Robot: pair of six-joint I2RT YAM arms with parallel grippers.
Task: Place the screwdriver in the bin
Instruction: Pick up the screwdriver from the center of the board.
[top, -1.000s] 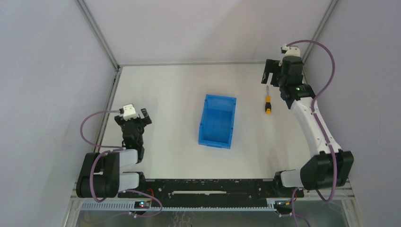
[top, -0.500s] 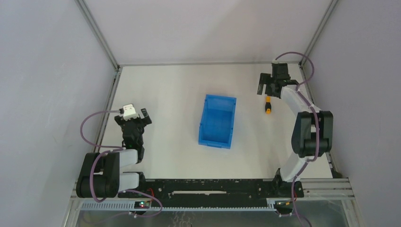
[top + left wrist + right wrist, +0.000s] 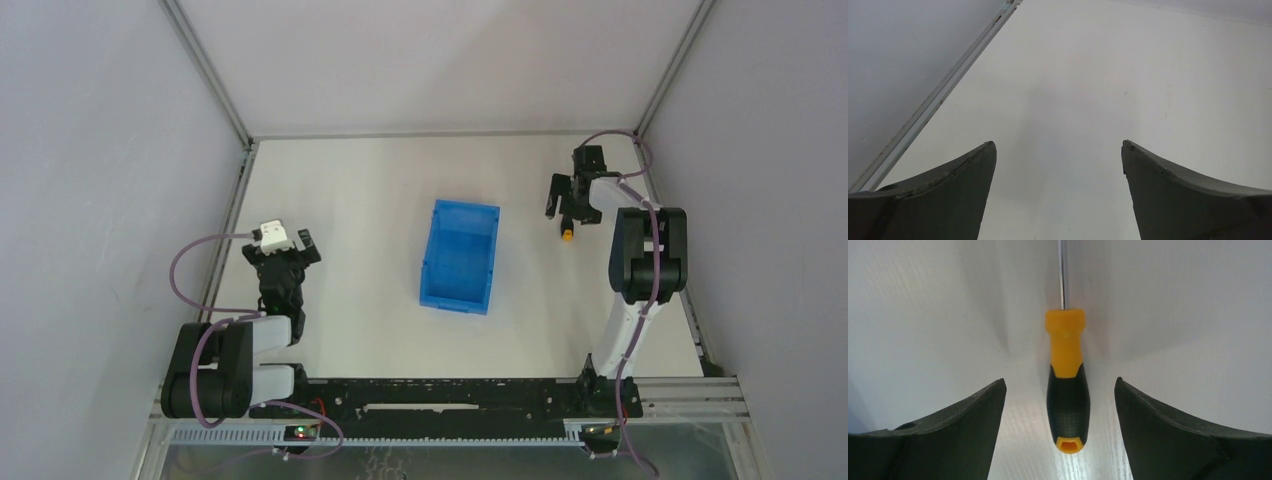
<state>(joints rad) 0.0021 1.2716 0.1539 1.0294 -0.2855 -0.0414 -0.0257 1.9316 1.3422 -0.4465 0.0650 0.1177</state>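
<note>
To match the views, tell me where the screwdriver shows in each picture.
Top external: screwdriver at right rear, right of the bin, mostly under the right pincer.
Left wrist: not in it.
Right wrist: screwdriver centred between the open jaws, shaft toward the top edge.
Shared landmark: the right pincer, straddling it in both.

screwdriver [image 3: 1067, 390]: orange-yellow and black handle, grey shaft | bin [image 3: 462, 255]: blue | table [image 3: 350, 200]: white
</note>
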